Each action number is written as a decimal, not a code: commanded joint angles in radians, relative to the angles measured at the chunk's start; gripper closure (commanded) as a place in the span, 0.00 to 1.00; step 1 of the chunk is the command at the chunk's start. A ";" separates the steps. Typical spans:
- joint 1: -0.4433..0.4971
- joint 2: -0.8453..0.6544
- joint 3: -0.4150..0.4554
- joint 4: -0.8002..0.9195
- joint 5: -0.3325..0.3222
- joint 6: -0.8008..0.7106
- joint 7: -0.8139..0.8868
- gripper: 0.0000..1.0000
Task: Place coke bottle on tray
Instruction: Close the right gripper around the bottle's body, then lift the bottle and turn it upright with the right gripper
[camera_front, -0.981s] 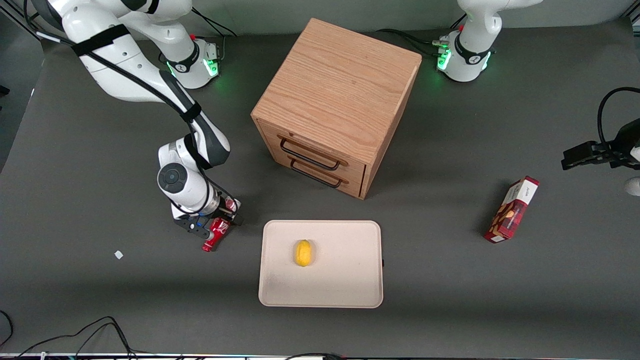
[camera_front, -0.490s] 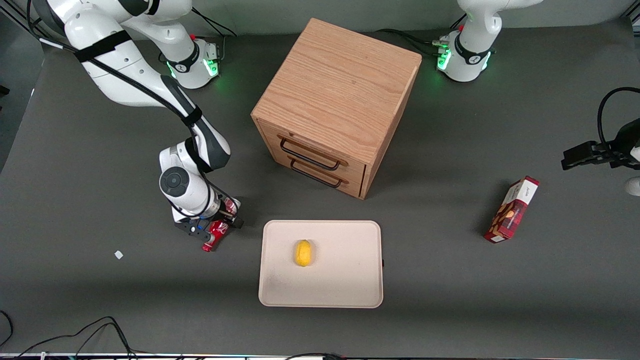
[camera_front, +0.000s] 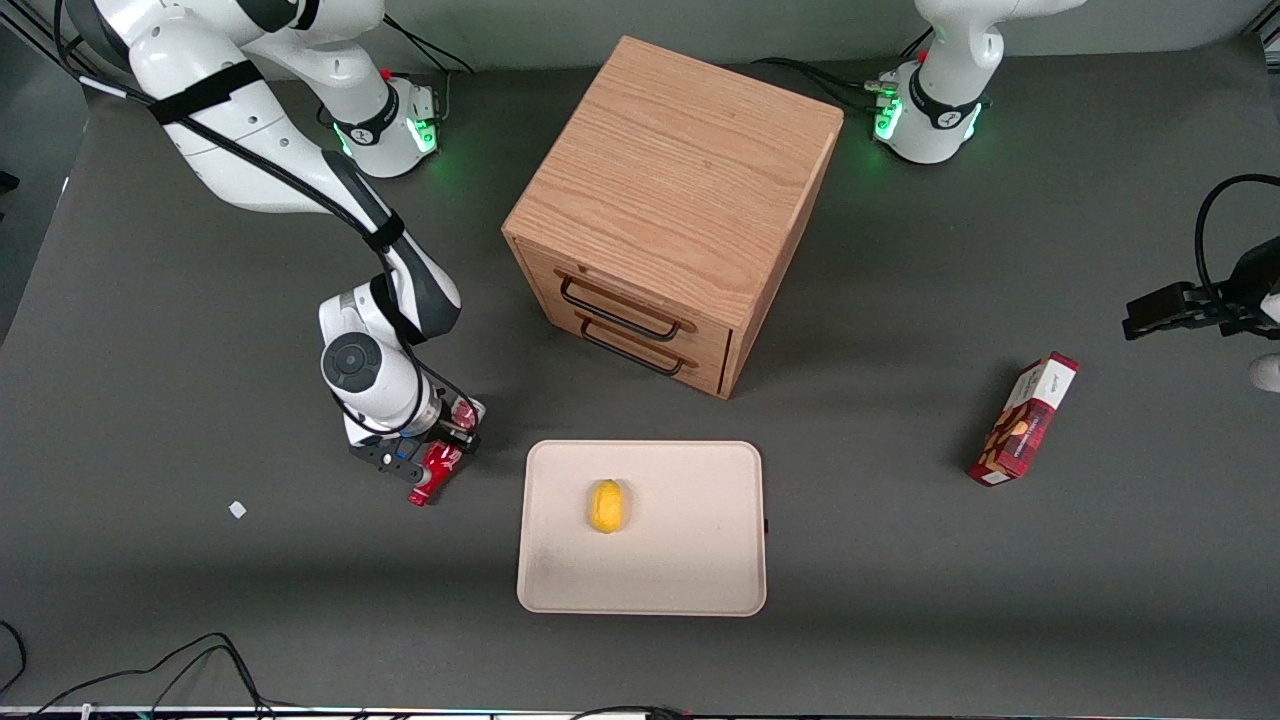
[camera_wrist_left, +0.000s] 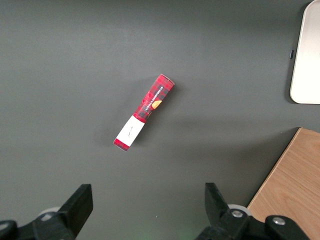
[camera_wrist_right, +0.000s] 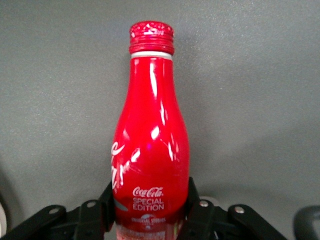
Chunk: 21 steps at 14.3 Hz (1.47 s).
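The coke bottle (camera_front: 434, 472) is a slim red bottle with white script and a red cap. It lies tilted on the dark table, beside the tray toward the working arm's end. My gripper (camera_front: 437, 455) is closing on the lower body of the coke bottle (camera_wrist_right: 151, 150), with a black finger at each side and the cap pointing away from the wrist. The cream tray (camera_front: 690, 560) lies flat in front of the wooden cabinet, nearer the front camera. The bottle is outside the tray's rim.
A yellow lemon (camera_front: 606, 505) sits on the tray. The wooden drawer cabinet (camera_front: 672, 210) stands farther from the front camera than the tray. A red snack box (camera_front: 1024, 418) (camera_wrist_left: 144, 112) lies toward the parked arm's end. A small white scrap (camera_front: 237, 509) lies on the table.
The gripper has closed in on the bottle and come down slightly, shifting a little toward the tray. Tray, lemon and box have not moved.
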 joint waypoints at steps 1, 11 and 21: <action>0.008 0.000 -0.005 0.008 -0.036 0.000 0.037 1.00; -0.018 -0.223 0.012 0.016 -0.023 -0.300 -0.044 1.00; -0.347 -0.379 0.328 0.299 0.063 -0.878 -0.201 1.00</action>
